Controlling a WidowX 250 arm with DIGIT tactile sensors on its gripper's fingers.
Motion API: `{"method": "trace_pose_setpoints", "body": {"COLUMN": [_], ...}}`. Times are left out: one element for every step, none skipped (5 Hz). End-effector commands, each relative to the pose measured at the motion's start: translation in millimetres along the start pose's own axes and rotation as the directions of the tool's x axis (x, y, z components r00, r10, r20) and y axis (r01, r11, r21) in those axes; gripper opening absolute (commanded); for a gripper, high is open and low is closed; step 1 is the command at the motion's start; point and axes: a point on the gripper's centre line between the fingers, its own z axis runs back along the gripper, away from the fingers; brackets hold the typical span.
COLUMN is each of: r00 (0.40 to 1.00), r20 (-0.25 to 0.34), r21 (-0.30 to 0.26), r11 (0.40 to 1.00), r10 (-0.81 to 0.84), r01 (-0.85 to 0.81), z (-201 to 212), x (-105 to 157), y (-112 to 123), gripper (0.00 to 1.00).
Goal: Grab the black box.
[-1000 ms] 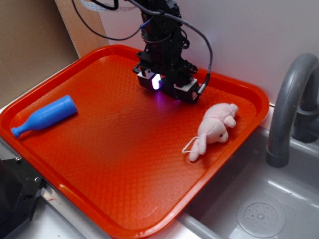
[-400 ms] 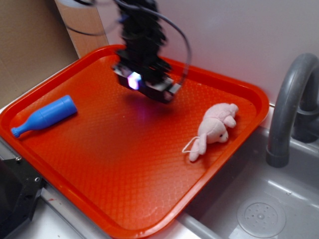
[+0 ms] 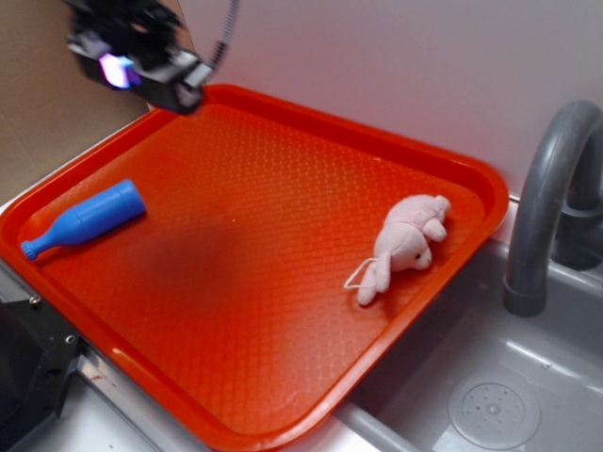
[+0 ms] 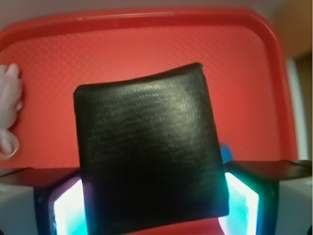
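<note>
The black box (image 4: 149,152) fills the middle of the wrist view, a matte black block clamped between my two glowing fingers (image 4: 71,210). My gripper (image 4: 151,210) is shut on it and holds it high above the orange tray (image 4: 146,44). In the exterior view my gripper (image 3: 141,71) hangs at the top left, above the tray's far left corner (image 3: 188,99), with its purple light on. The box itself cannot be made out there against the black gripper.
A blue toy bottle (image 3: 83,218) lies on the tray's left side. A pink plush toy (image 3: 403,245) lies at the tray's right, its edge showing in the wrist view (image 4: 9,105). A grey sink (image 3: 490,395) and faucet (image 3: 546,198) stand at the right.
My gripper has risen from the tray's back middle and moved left and up to the top left corner of the exterior view, still shut on the box.
</note>
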Motion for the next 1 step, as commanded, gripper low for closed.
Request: {"method": "trace_pose_setpoints", "body": {"r00": [1.0], "r20": [-0.016], "r21": [-0.03], "r11": [0.999], "r10": [0.014], "r01": [-0.015], "z": [59.1], "x": [-2.1], "y": [8.8], "gripper": [0.0]}}
